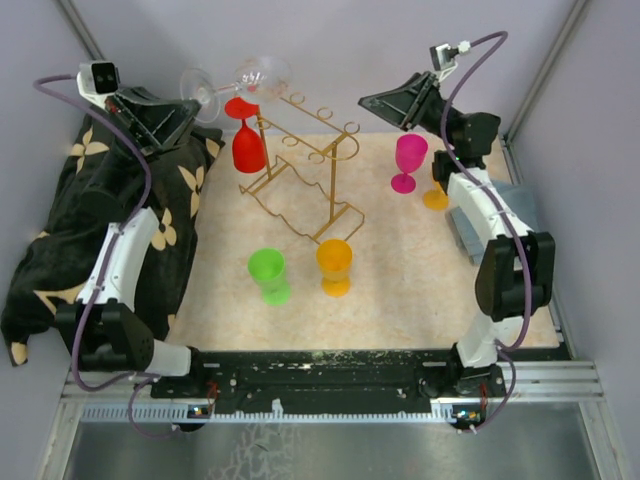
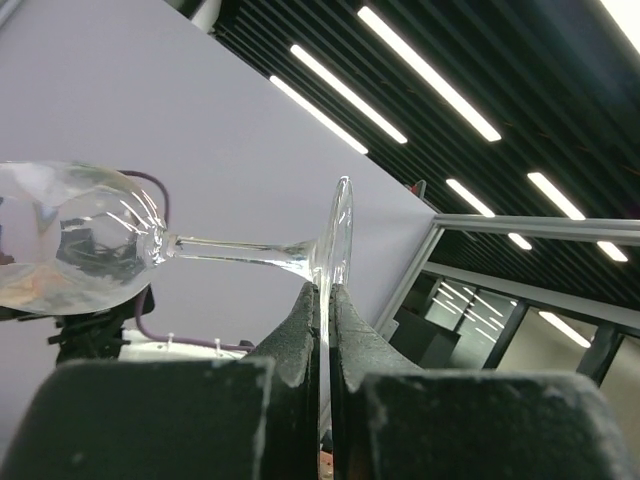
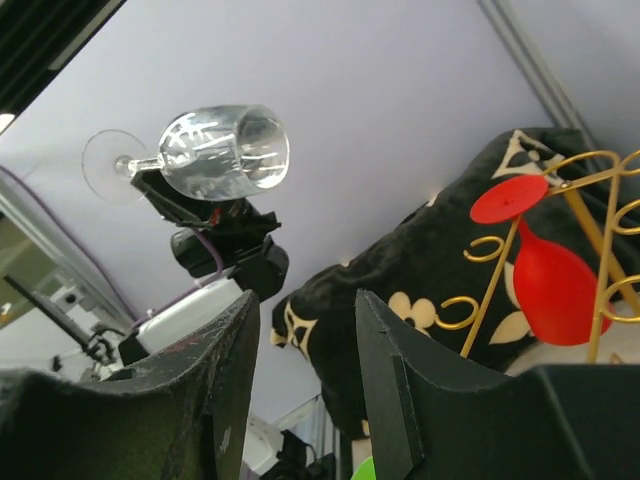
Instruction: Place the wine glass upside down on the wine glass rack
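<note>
Left claw: clamped on wine glass foot, glass sideways
Right claw: parted, empty
Rack: gold, 5 o'clock from glass

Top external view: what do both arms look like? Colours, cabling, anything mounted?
They are an identical pair. The left arm and right arm have curved white link shells between bulky black joint housings. Each wrist carries a small white camera fed by a looping purple cable. The left gripper and right gripper are matte black with wedge-shaped jaws. No markings are legible.
</note>
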